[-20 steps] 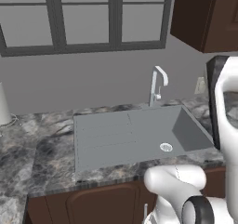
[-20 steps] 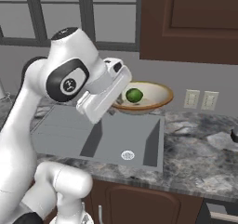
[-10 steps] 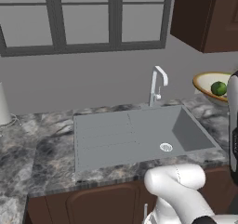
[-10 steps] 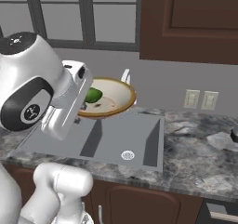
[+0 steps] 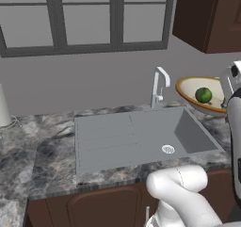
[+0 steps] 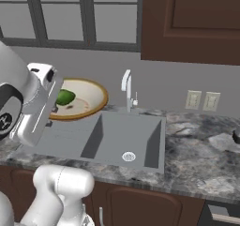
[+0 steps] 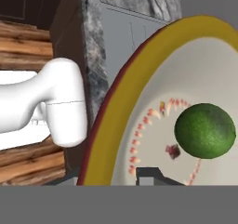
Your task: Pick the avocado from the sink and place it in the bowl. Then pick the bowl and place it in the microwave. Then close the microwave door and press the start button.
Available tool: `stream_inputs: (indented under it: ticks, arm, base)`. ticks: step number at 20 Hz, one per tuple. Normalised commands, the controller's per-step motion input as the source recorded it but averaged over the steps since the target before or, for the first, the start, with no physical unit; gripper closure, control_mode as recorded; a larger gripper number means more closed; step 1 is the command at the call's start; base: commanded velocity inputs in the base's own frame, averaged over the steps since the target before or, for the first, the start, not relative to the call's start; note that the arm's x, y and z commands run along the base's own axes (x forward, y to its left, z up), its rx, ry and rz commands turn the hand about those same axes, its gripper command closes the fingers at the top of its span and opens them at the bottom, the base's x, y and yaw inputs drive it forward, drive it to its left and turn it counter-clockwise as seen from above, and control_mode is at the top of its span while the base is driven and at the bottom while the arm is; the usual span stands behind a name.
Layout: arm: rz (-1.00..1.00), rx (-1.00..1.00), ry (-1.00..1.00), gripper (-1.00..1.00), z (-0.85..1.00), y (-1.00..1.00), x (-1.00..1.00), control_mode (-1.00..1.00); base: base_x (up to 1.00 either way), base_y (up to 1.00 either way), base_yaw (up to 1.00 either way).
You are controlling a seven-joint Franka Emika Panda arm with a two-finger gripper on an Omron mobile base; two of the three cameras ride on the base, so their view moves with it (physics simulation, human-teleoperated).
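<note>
The cream bowl (image 5: pixel 201 98) with a brownish rim hangs tilted in the air over the right end of the sink (image 5: pixel 117 141). The dark green avocado (image 5: pixel 203 94) lies inside it. My gripper (image 7: pixel 111 179) is shut on the bowl's rim, with one fingertip (image 7: pixel 148 174) inside the bowl (image 7: pixel 153 102) below the avocado (image 7: pixel 204 130). In the right base view the white hand and gripper (image 6: pixel 52 109) hold the bowl (image 6: pixel 86 98) at its left edge, with the avocado (image 6: pixel 65 97) next to the hand, above the sink's (image 6: pixel 117 131) left part.
A curved silver faucet (image 5: pixel 160 82) rises behind the basin, close to the bowl. A white drain (image 6: pixel 128 156) marks the basin floor. Marble counter (image 6: pixel 201 145) extends right, with wall outlets (image 6: pixel 201 100) above it. Dark upper cabinets (image 6: pixel 192 23) hang overhead.
The arm has swung, carrying the bowl with the avocado leftward across the right base view and further into the left base view from its right edge. The grip on the bowl holds.
</note>
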Motion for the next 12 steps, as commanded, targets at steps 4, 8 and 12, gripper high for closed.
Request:
stream_inputs:
  ticks: [4, 8, 12]
  arm:
    - [0.05, 0.00, -0.01, 1.00, 0.00, 0.22, -0.23, -1.00]
    - [0.01, 0.00, 0.00, 1.00, 0.00, 0.01, 0.00, -1.00]
    - [0.00, 0.00, 0.00, 1.00, 0.00, 0.00, 0.00, -1.00]
  base:
    - [0.00, 0.00, 0.00]
    - [0.00, 0.00, 0.00]
    - [0.00, 0.00, 0.00]
